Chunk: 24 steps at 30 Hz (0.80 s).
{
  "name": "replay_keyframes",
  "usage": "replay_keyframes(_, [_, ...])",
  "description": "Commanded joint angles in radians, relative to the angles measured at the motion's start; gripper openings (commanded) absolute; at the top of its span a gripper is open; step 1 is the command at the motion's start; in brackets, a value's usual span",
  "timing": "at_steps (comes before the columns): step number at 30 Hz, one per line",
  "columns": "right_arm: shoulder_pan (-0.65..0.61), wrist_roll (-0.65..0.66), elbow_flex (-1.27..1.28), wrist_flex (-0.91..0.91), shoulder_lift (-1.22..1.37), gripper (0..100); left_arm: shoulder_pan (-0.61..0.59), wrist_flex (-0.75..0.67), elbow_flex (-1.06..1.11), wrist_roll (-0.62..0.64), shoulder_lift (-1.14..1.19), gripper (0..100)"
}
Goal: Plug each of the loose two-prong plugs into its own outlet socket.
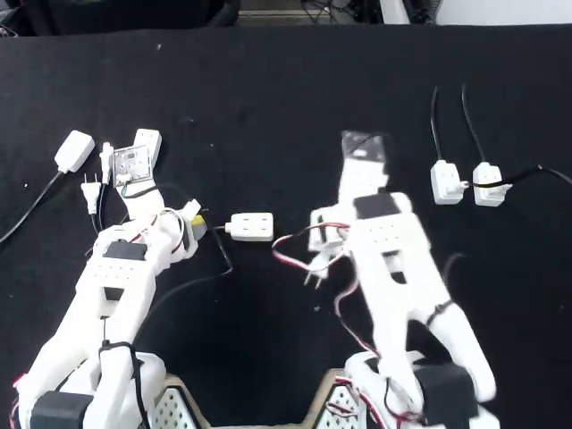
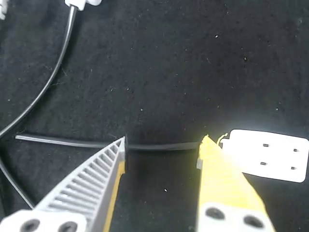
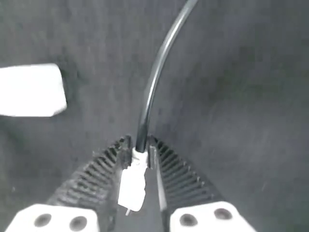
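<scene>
right pincer (image 3: pixel 139 145) clamped on plug (image 3: pixel 133 186) | left pincer (image 2: pixel 161 144) partly open astride cord (image 2: pixel 67 142); socket (image 2: pixel 268 155) just beside

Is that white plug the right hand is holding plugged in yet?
No, out. The right hand grips the plug, a prong showing bare, the outlet lying apart.

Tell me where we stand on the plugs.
Not all look seated yet. In hand: the right gripper grips a plug; the left gripper, open, straddles a cable beside an outlet socket. Remaining: every other insertion, including the loose plug.
</scene>
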Motion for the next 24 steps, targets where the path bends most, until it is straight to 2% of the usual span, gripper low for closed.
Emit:
replay_keyframes(1, [0.041,0.097,0.045,-0.199,-0.047,1.1,-0.013,-0.015,-0.007,0.012,-0.037,25])
replay_keyframes(6, [0.041,0.115,0.160,-0.482,0.058,1.2,-0.015,-0.015,-0.007,0.012,-0.037,25])
replay_keyframes(10, [0.043,0.117,0.143,-0.488,0.166,5.7,-0.015,-0.015,-0.007,0.012,-0.037,25])
replay_keyframes(15, [0.046,0.118,0.061,-0.324,0.226,24.0,-0.015,-0.015,-0.007,0.011,-0.037,25])
replay_keyframes(24, [0.043,0.242,-0.211,0.147,0.231,26.5,-0.015,-0.015,-0.007,0.011,-0.037,25])
